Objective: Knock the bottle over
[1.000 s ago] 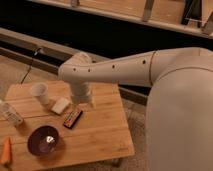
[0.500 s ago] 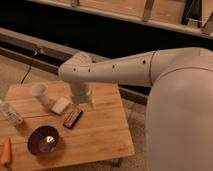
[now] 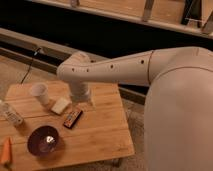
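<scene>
The bottle (image 3: 11,114), small, slim and clear with a pale band, is at the left edge of the wooden table (image 3: 100,135). Its long axis runs slantwise in my view, but it looks to be standing upright. My white arm reaches in from the right over the table's back half. My gripper (image 3: 82,99) hangs at the arm's end above the table's middle, just right of a pale packet (image 3: 60,105). It is well to the right of the bottle and does not touch it.
A white paper cup (image 3: 40,93) stands at the back left. A dark snack bar (image 3: 72,118) lies below the gripper. A purple bowl (image 3: 44,140) is at the front left, with an orange object (image 3: 6,150) at the front left edge.
</scene>
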